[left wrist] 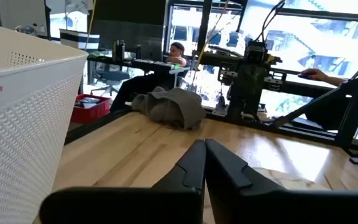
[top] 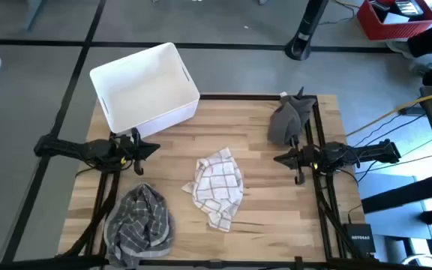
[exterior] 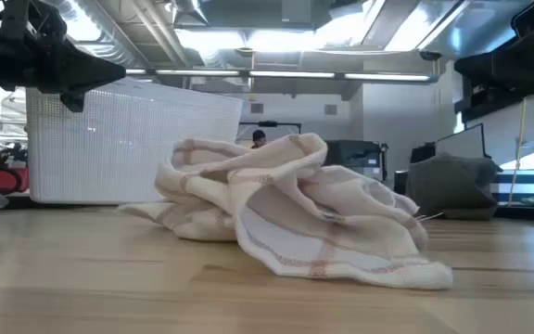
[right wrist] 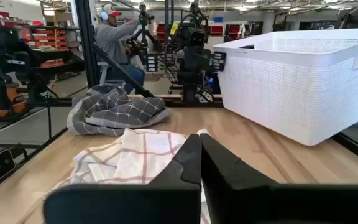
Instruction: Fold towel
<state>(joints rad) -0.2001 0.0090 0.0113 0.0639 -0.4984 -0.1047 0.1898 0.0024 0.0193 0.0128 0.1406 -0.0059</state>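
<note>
A white towel with a red check (top: 217, 187) lies crumpled in a heap at the middle of the wooden table (top: 261, 217), also seen in the low view (exterior: 295, 209) and the right wrist view (right wrist: 135, 155). My left gripper (top: 156, 148) hovers shut at the table's left side, above the table and left of the towel. My right gripper (top: 277, 159) hovers shut at the table's right side, to the right of the towel. Both point toward the middle and touch nothing.
A white plastic basket (top: 145, 86) stands at the far left corner. A dark grey checked cloth (top: 139, 223) lies bunched at the near left, a plain grey cloth (top: 289, 120) at the far right. People sit at desks beyond the table.
</note>
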